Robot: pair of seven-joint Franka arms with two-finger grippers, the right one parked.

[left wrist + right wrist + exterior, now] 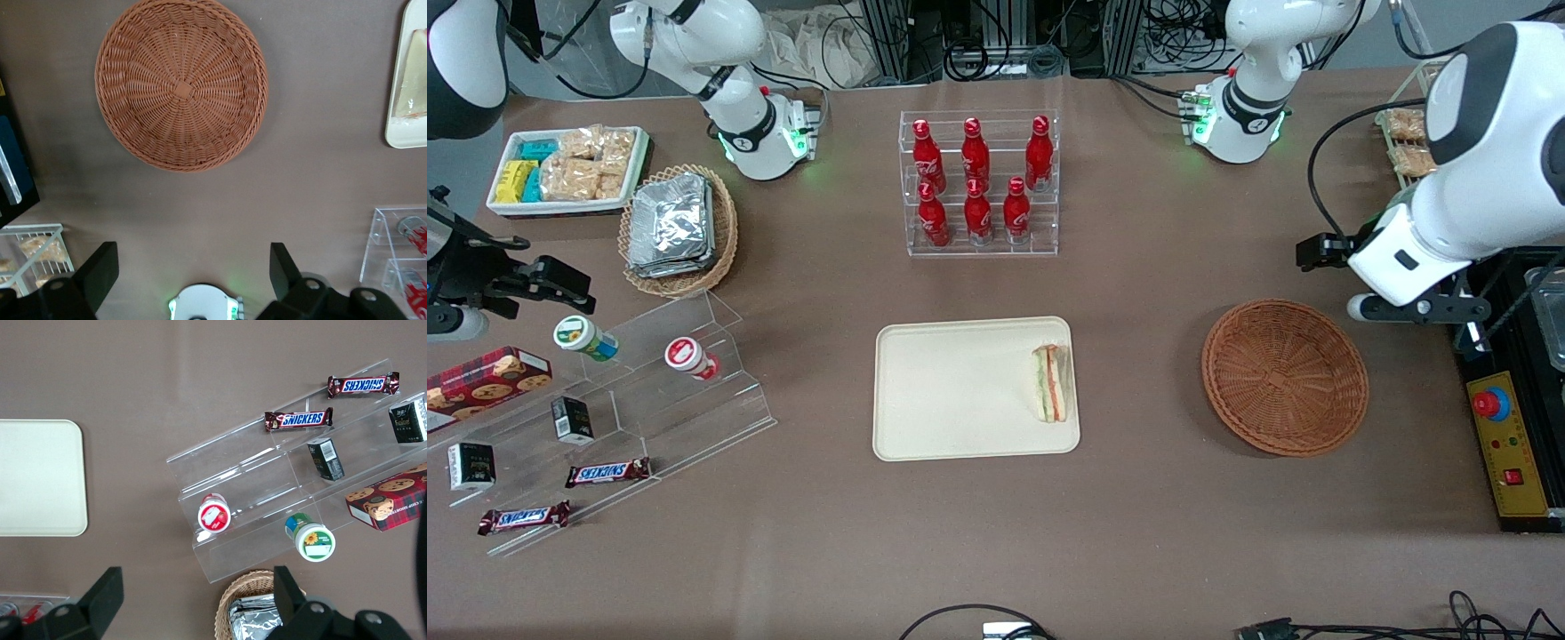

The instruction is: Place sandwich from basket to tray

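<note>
Triangular sandwich (1050,383) on smooth cream tray (951,391); round woven basket (181,83) bare; pincer (193,270) spread above table

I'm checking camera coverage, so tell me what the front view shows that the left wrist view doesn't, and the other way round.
Only the front view shows the whole tray, the candy bars and the foil packets.

Both views show the gripper, open, empty, raised above the bare table beside the basket, farther from the front camera than it.

Both show the empty basket, the sandwich on the tray's edge toward the working arm, and the red bottles.
</note>
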